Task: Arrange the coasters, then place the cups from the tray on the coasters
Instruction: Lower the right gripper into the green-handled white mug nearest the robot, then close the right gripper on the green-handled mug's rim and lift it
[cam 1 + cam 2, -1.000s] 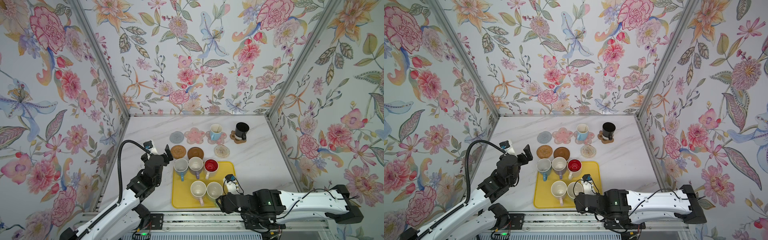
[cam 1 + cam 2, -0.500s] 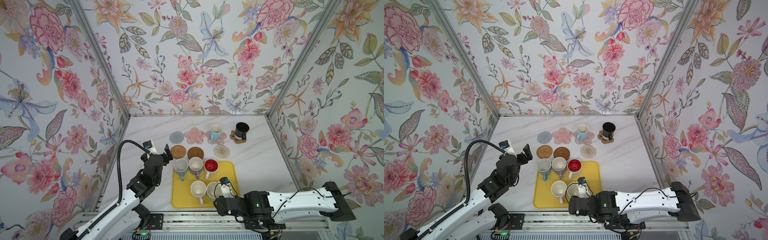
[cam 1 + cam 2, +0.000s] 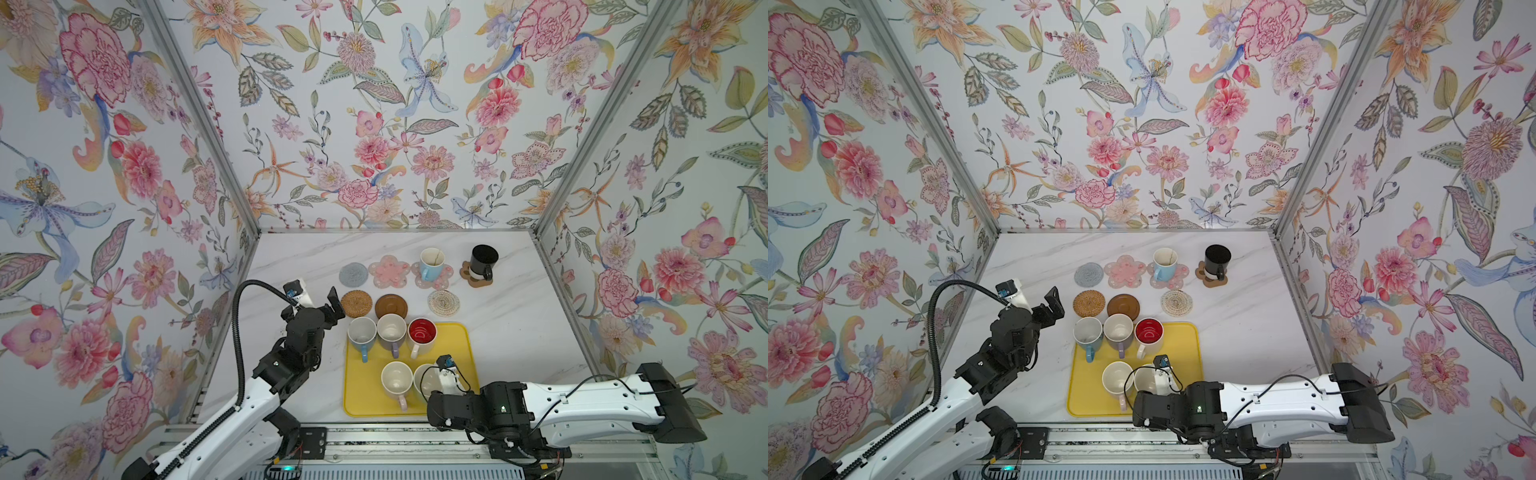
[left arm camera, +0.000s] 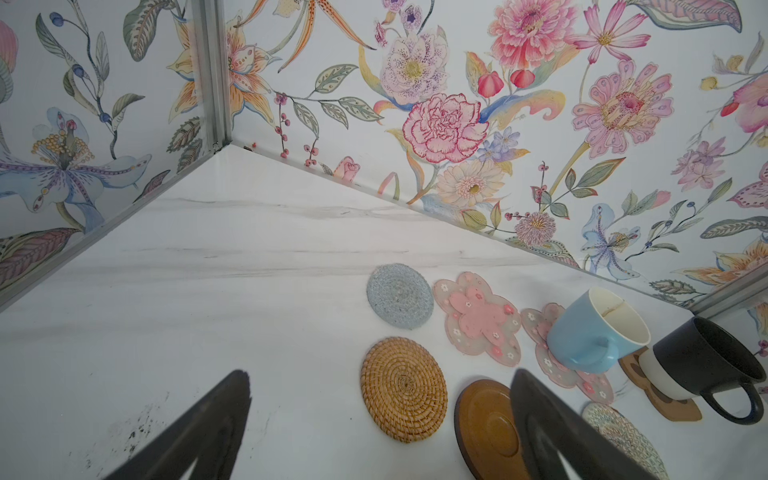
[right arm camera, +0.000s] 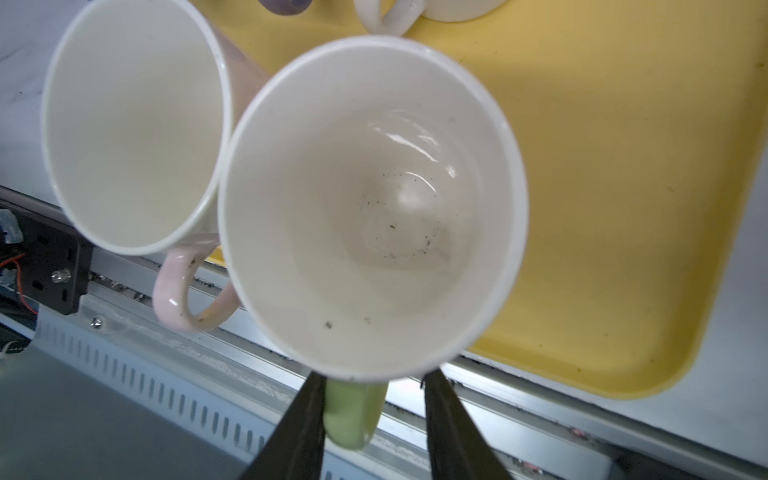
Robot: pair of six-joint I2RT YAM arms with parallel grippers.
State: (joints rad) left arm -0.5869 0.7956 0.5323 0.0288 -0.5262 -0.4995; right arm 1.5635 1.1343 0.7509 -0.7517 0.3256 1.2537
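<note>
The yellow tray [image 3: 455, 349] holds a blue cup [image 3: 361, 332], a lilac one [image 3: 391, 330], a red-lined white one [image 3: 422, 333], a pale pink one [image 3: 397, 378] and a pale green one [image 5: 374, 208]. My right gripper [image 5: 374, 386] straddles the green cup's handle [image 5: 353, 415]; one finger touches it and a gap shows at the other. Behind lie the coasters: grey-blue knit [image 3: 353, 275], pink flower [image 3: 388, 271], rattan [image 3: 356, 303], wooden disc [image 3: 391, 306], cream rope [image 3: 444, 302]. A blue cup [image 3: 431, 264] stands on the second flower, a black cup [image 3: 484, 259] on the paw. My left gripper [image 3: 332, 307] hovers open.
Floral walls close in the marble table [image 3: 511, 324] on three sides. A metal rail [image 3: 374, 440] runs along the front edge just below the tray. The right arm [image 3: 582, 399] lies low across the front right corner.
The right arm has swung left along the tray's front edge and its jaws have narrowed round the green cup's handle. The left arm has not moved.
</note>
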